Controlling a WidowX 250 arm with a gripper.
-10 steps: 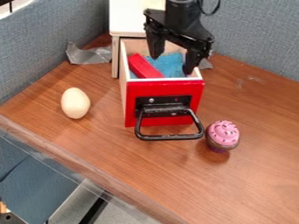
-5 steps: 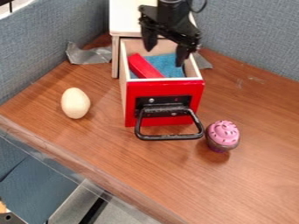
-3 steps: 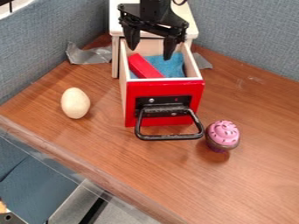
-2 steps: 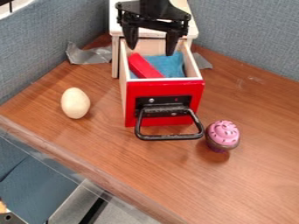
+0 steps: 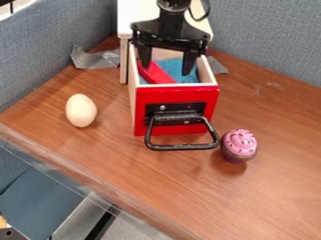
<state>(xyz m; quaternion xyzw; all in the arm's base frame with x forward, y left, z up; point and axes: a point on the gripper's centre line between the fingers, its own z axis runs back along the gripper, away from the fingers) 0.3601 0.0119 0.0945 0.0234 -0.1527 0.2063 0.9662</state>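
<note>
At 12 o'clock, the gripper (image 5: 166, 69) hangs empty, spread wide. I'd lower it straight, clear of the drawer walls (image 5: 211, 99).

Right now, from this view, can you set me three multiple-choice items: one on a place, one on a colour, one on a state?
1. Where is the cupcake relative to the drawer?
A) Inside it
B) On the table, to its right in the picture
C) Behind it

2. What colour is the drawer's front panel?
A) Red
B) Blue
C) White

3. How is the gripper?
A) Shut on an egg
B) Shut and empty
C) Open

Key:
1 B: the cupcake stands beside the handle, outside the drawer.
2 A: red surrounds the handle's black mount.
3 C: its fingers stand apart.
</note>
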